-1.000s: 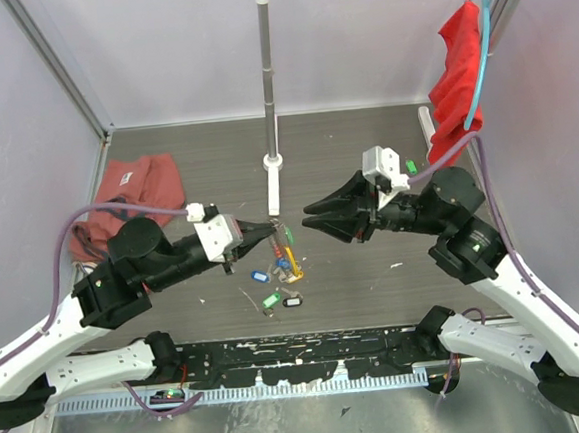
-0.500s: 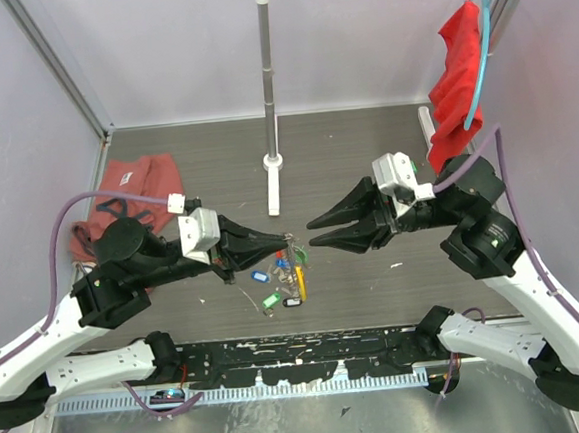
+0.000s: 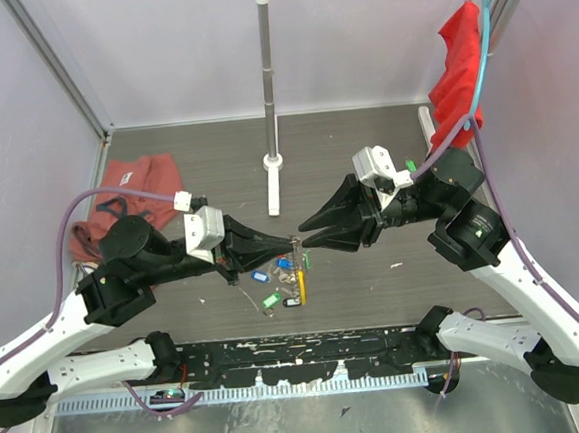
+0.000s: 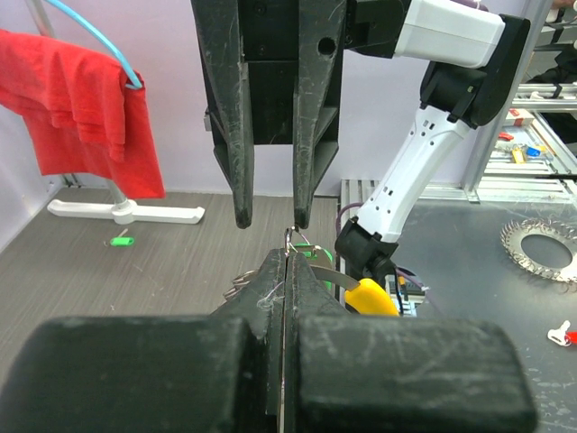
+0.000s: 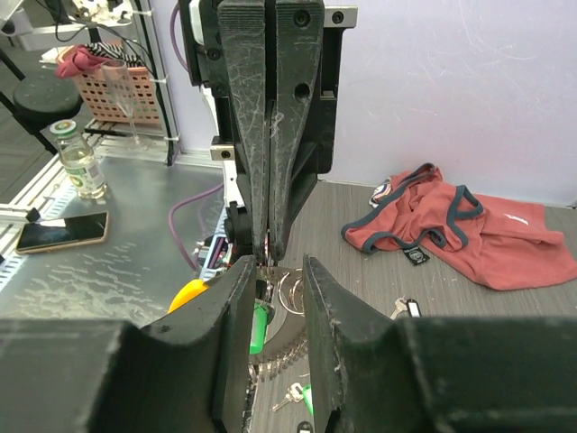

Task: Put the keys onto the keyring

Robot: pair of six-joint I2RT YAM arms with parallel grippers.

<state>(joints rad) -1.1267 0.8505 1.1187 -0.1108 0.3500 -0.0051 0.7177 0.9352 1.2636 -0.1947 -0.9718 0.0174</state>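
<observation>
So the setup is a dark grey wood-grain tabletop (image 3: pixel 365 160) boxed in by pale lavender walls (image 3: pixel 177 55). There's a silver metal pole stand (image 3: pixel 268 78) at the back, a bright red cloth (image 3: pixel 454 73) hanging off the rail top right, and a crumpled brick-red garment (image 3: pixel 127 194) lying over on the left. The big silvery wire keyring (image 4: pixel 289 237), with its curved yellow-orange section (image 4: pixel 370 296), is right in the middle between the two arms. The left gripper (image 4: pixel 285 260) has its fingers pressed tight together on a thin bit of the loop, and the rest seems to hang below toward the table. The right gripper (image 5: pixel 270 269) sits nose to nose with it, fingers apart, one either side of the left one's tip. The small keys with oblong plastic tags (image 3: pixel 259 276) (blue, green, black) lie just under the tips. Can't tell which of them are on the ring.
</observation>
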